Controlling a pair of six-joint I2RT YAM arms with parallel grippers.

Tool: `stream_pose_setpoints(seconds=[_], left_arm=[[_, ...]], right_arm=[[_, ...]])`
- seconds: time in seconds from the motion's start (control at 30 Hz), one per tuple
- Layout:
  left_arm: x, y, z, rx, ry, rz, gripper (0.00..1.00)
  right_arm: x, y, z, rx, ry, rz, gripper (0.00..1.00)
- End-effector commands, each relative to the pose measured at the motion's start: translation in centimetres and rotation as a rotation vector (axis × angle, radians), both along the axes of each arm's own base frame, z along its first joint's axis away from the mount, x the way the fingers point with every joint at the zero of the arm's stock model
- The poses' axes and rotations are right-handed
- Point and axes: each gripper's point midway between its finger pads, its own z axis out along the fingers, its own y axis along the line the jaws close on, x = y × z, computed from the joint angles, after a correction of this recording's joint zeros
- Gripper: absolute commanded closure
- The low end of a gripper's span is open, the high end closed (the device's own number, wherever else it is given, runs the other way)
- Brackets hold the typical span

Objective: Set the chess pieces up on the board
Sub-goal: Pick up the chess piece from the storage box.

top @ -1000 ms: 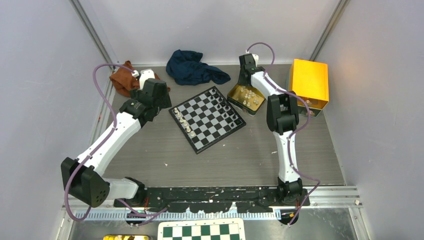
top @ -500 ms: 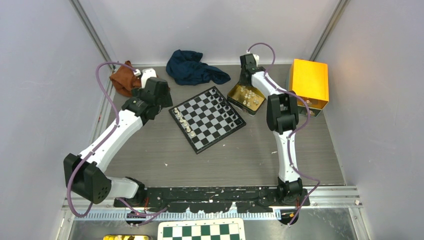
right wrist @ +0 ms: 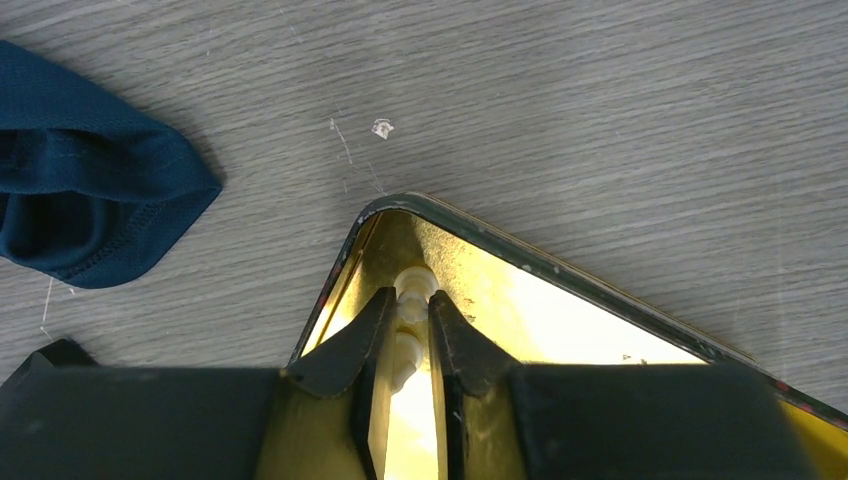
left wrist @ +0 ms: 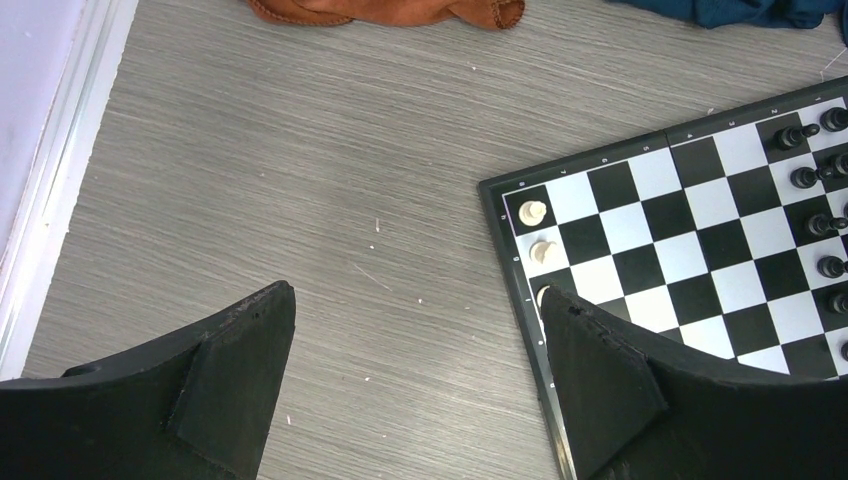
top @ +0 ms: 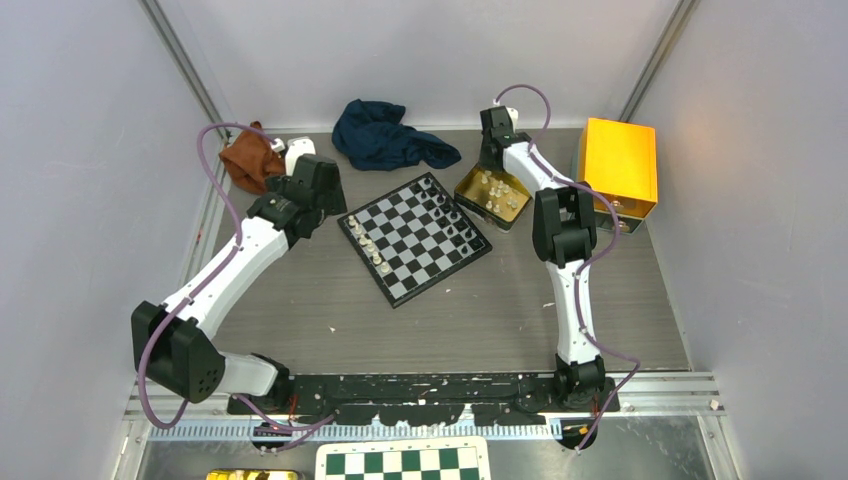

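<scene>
A grab just happened!
The board (top: 415, 238) is part filled, and the left gripper (left wrist: 417, 293) hangs wide open beside it. In the gold tin (right wrist: 520, 262), the right gripper (right wrist: 412, 300) has just squeezed a white piece (right wrist: 413, 285), so lifting can come next.

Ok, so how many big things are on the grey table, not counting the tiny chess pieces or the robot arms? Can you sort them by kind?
Cloths: 2, the brown cloth and the dark blue cloth
Boards: 1, the chessboard
Tins: 1, the gold tin
Boxes: 1, the orange box
Total: 5
</scene>
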Motion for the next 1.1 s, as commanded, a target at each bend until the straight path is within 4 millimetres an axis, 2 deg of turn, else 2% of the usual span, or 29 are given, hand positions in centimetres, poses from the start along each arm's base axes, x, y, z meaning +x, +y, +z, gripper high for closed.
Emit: stream_pose_setpoints(seconds=[0.0,0.27,0.73,0.9,0.93,1.07], left_arm=[[1.3,0.0,2.8,-0.021,-0.091,0.017,0.07],[0.8,0.1,2.8,-0.033,-0.096,0.020,0.07],[-0.4,0.2,3.4,-0.068,-0.119,0.006,0.08],[-0.6,0.0,3.4,-0.077,-0.120,-0.008,0.08],[-0.6,0.0,3.5,-0.078,-0.121,-0.010,0.08],[-0.6,-0.1,3.4,-0.078,-0.121,-0.015,0.08]], right_arm=[[1.5,0.2,2.5,0.027,-0.074,-0.008,0.80],[0.8,-0.3,3.1,0.006,-0.075,-0.008,0.97],[-1.4,-1.4,8.0,-0.025,-0.135,-0.012,0.99],[-3.5,-0.7,10.3,-0.035,-0.159,0.016,0.99],[-4.1,-0.5,11.4,-0.037,-0.171,0.025,0.99],[-7.2,1.5,13.2,-0.059,-0.162,0.105,0.99]])
